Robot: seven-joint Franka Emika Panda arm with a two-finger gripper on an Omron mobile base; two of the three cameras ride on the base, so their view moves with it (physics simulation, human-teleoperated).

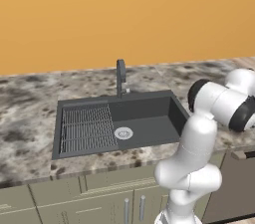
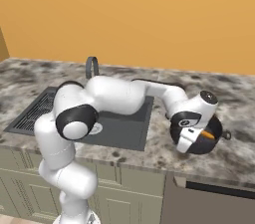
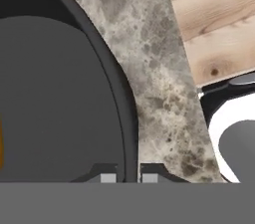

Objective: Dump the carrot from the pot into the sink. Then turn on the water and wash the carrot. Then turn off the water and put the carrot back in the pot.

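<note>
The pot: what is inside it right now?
The carrot lies inside the pot, against its right side on the counter. The hand is shut on the pot's rim and covers the left part of the inside, so anything there is hidden.

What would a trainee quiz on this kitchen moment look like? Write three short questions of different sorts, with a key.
1. True or false: the carrot lies in the sink.
2. Multiple choice: what are the fingers of the gripper closed on? A) the faucet B) the rim of the pot C) the carrot
3. Fill in: the pot stands on the counter to the ____ of the sink, seen from the robot.

Key
1. False: it lies inside the pot.
2. B: in the hand view one fingertip sits on each side of the rim.
3. Right.
</note>
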